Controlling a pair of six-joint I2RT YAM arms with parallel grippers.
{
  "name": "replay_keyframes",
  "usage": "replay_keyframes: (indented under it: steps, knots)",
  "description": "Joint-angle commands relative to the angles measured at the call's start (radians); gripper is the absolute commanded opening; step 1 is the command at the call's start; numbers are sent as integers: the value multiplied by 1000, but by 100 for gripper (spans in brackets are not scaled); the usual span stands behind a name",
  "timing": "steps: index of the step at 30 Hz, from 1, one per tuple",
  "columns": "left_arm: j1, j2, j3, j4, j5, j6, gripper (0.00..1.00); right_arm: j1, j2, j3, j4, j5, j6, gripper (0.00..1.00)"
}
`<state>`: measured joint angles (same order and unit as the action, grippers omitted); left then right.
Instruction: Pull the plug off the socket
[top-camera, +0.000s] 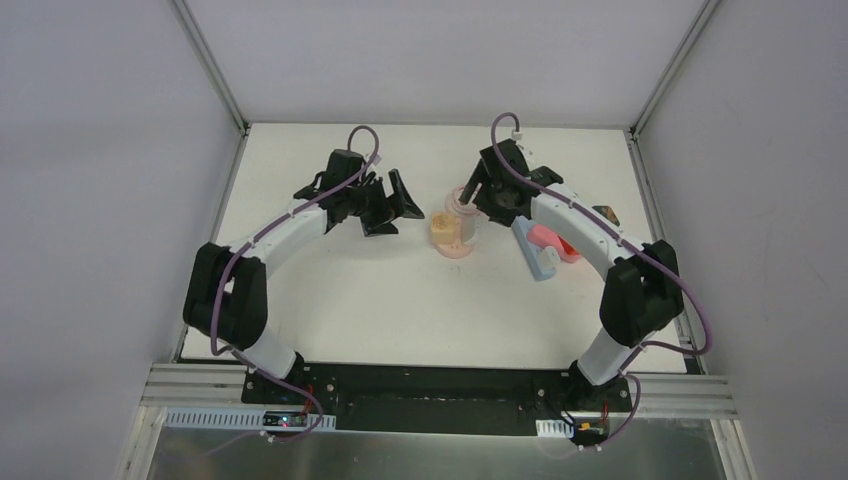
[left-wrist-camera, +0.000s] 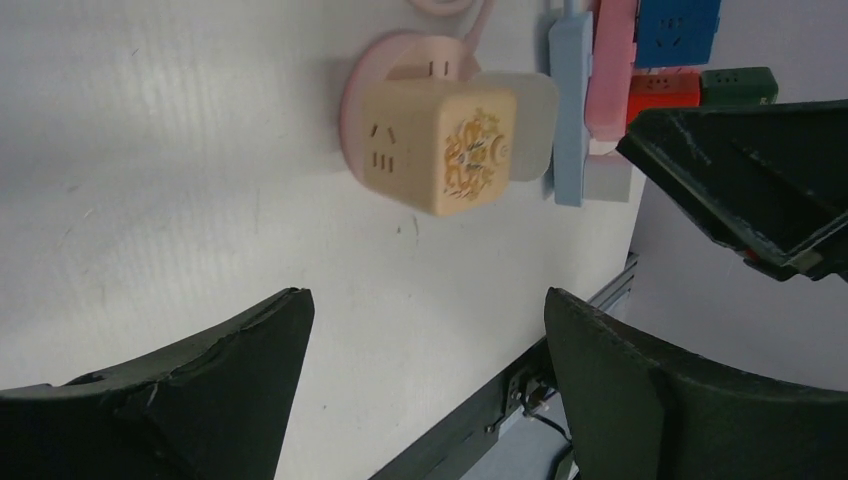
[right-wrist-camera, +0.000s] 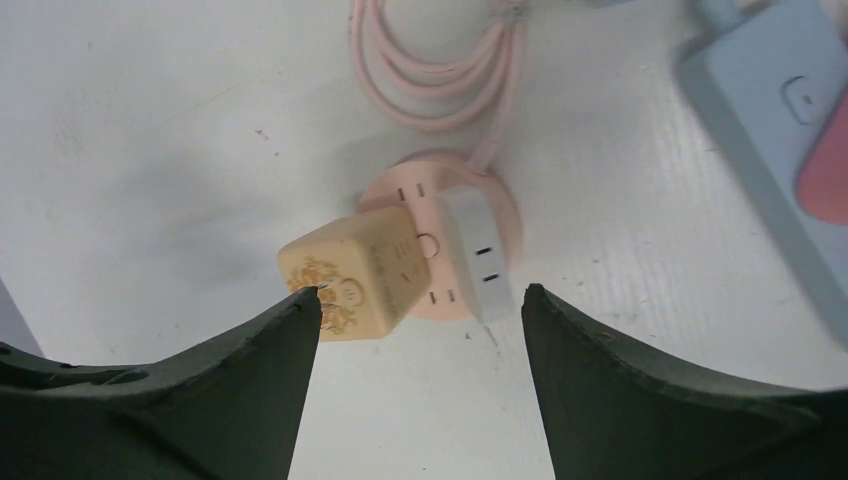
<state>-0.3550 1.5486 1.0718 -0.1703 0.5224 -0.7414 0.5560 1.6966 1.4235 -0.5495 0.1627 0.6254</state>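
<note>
A round pink socket (top-camera: 458, 248) with a coiled pink cord (right-wrist-camera: 420, 60) lies mid-table. A cream cube plug (top-camera: 441, 229) with a floral print and a white plug (top-camera: 466, 228) sit plugged into it. They also show in the left wrist view, the cube (left-wrist-camera: 440, 150) and the white plug (left-wrist-camera: 530, 125), and in the right wrist view, the cube (right-wrist-camera: 350, 270), the white plug (right-wrist-camera: 478, 250) and the socket (right-wrist-camera: 415, 190). My left gripper (top-camera: 395, 205) is open and empty, left of the socket. My right gripper (top-camera: 480, 192) is open and empty, just above and behind the socket.
A light blue power strip (top-camera: 533, 255), a pink strip (top-camera: 545, 238) and a red block (top-camera: 568, 250) lie right of the socket under the right arm. Blue (left-wrist-camera: 678, 28) and green (left-wrist-camera: 738, 85) socket blocks lie beyond them. A dark object (top-camera: 605, 213) sits near the right edge.
</note>
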Motion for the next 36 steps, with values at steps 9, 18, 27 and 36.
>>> replay_keyframes:
  steps: [9,18,27,36]
  knots:
    - [-143,257,303,-82,-78,68,83,-108,43,-114,130,-292,-70,58]
    - [-147,332,340,-155,-106,63,76,-99,115,-52,71,-276,-140,31]
    - [-149,361,293,-155,-104,48,64,-57,160,-11,-11,-180,-165,37]
    - [-148,360,305,-168,-101,54,67,-42,208,29,-11,-189,-113,36]
